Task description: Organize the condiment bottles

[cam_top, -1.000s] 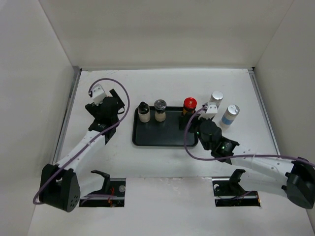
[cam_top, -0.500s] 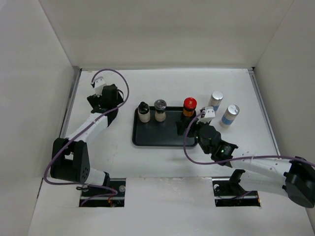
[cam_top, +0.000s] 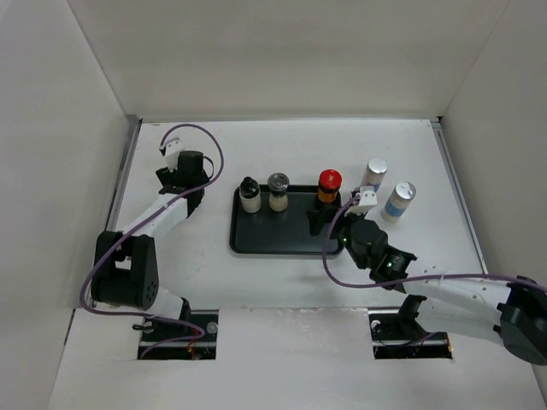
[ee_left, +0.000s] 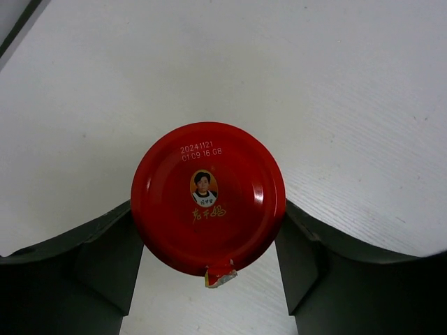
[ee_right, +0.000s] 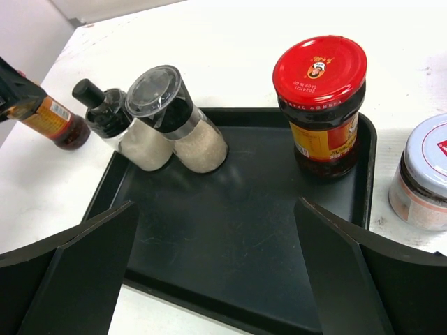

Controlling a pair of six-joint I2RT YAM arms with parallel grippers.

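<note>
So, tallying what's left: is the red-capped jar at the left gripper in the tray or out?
Out: the red-capped jar stands on white table, left of the tray, with the left gripper around it.

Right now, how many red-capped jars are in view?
2 red-capped jars: one in the black tray's far right corner, the other left of the tray, between the left gripper's fingers.

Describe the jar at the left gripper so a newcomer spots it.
From the black tray, look left across the table. The left gripper straddles a red-capped jar there. Its twin sits on the tray; this one is off it, alone.
</note>
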